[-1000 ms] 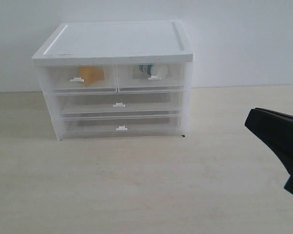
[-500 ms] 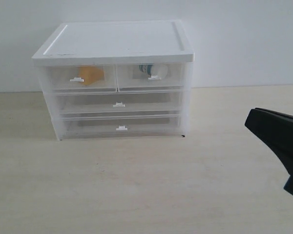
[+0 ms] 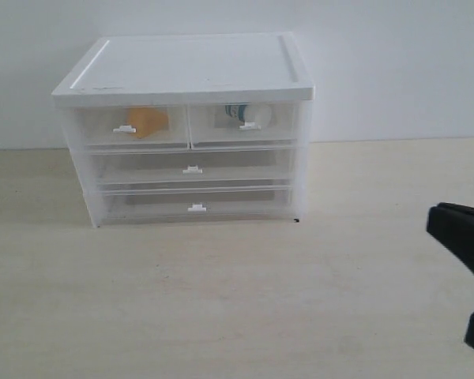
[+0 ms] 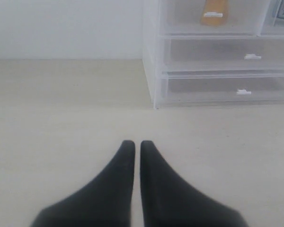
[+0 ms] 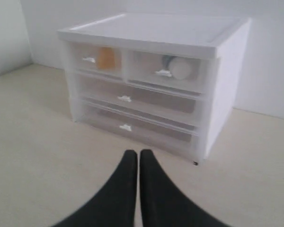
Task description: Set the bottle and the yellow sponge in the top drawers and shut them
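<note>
Exterior view on my monitor, yellow sponge (image 3: 148, 121) inside the closed left top drawer (image 3: 95, 126), bottle (image 3: 249, 114) lying in the closed right top drawer (image 3: 209, 130), I see right gripper, left gripper out of frame, each pinched together on nothing, both over table (image 3: 221, 316), apart from chest (image 3: 182, 67)

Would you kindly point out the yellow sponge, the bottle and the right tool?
yellow sponge (image 3: 148, 121), exterior view, orange front face.
bottle (image 3: 249, 114), exterior view, mid-body.
right tool (image 5: 134, 155), right wrist view, between shut fingertips.

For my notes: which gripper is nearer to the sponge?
Left, probably. The left gripper is in front of the chest, left of the sponge; the right gripper is far to its right.
</note>
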You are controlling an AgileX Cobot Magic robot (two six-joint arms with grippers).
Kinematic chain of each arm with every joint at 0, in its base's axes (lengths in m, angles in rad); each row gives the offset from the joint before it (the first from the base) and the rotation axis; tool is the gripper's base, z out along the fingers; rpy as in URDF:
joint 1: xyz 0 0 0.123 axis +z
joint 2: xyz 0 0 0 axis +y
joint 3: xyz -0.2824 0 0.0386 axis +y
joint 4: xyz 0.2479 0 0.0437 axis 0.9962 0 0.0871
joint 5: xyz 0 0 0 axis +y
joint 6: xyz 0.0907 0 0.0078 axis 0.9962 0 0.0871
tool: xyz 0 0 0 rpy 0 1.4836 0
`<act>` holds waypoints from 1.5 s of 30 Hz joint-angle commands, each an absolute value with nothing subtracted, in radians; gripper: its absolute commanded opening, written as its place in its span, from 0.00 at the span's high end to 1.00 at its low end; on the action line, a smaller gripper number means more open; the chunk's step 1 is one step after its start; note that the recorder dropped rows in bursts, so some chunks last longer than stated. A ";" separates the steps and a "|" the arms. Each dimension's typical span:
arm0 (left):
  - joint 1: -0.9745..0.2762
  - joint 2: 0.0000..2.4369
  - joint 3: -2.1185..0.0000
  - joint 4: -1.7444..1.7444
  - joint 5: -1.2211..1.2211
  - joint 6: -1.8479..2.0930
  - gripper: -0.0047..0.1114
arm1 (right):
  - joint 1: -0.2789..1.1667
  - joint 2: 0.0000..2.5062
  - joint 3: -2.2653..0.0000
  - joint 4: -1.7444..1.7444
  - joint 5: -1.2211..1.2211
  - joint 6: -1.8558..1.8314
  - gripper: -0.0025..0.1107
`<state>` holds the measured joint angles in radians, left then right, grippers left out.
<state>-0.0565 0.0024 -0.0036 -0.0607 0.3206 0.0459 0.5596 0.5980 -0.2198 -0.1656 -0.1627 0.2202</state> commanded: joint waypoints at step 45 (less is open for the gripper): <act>-0.053 0.000 0.000 -0.059 0.317 0.044 0.93 | 0.250 0.000 0.000 -0.128 0.352 0.249 0.98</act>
<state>-0.0565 0.0024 -0.0036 -0.0607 0.3206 0.0459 0.2570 0.0062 0.0006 -0.1483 0.3515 0.2734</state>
